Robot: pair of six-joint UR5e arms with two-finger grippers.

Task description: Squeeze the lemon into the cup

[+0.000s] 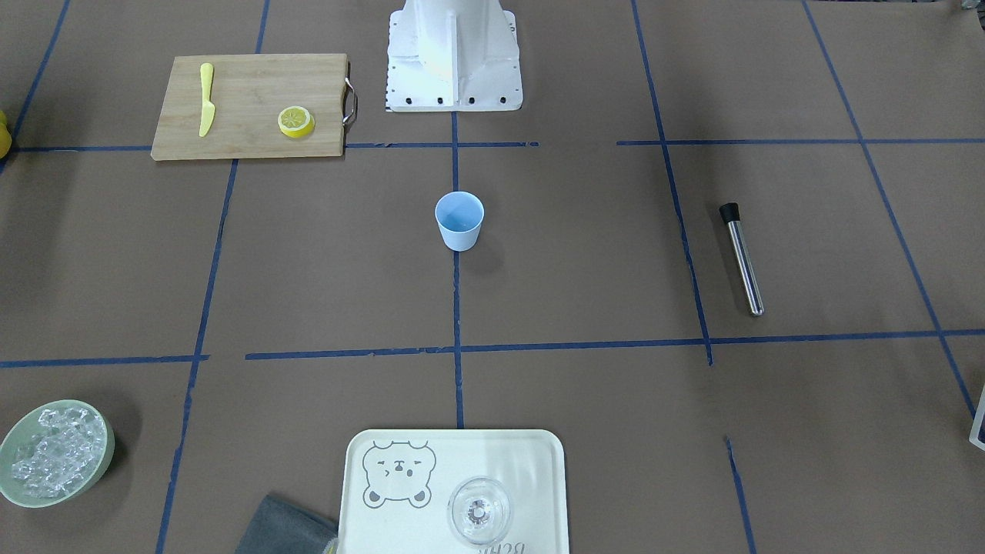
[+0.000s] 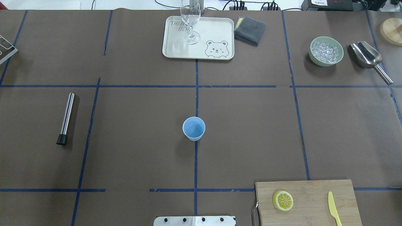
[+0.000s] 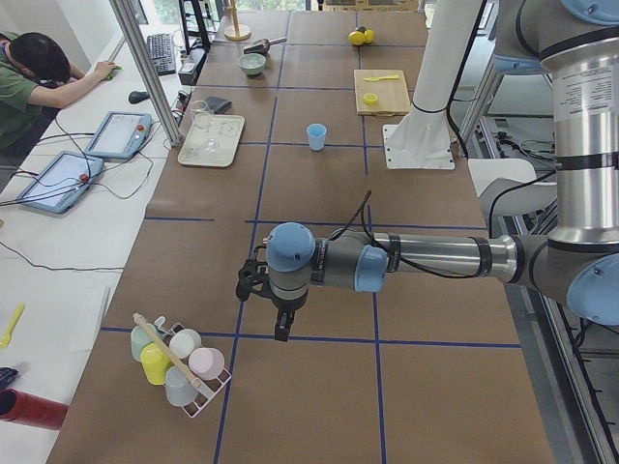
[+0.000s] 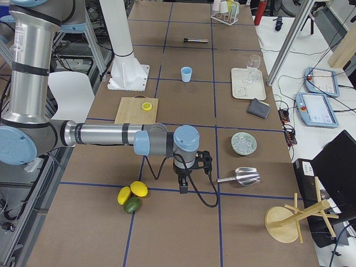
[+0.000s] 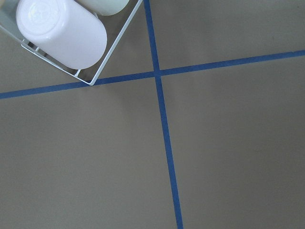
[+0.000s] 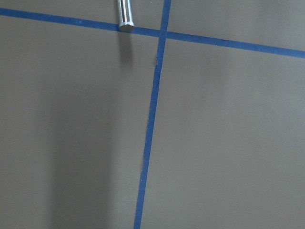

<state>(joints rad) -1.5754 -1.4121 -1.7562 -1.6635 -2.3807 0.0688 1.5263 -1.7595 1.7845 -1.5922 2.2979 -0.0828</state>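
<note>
The lemon (image 2: pixel 283 200) looks light, stiff, slick: pinch across its rim. Far off hang the left gripper (image 3: pixel 281 332) and right gripper (image 4: pixel 183 188), both open.

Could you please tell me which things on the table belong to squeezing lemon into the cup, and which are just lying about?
Belongs: lemon, on the cutting board; cup, mid-table.
Lying about: yellow knife, metal rod, wine glass on tray, bowl of ice, scoop, grey cloth.
</note>
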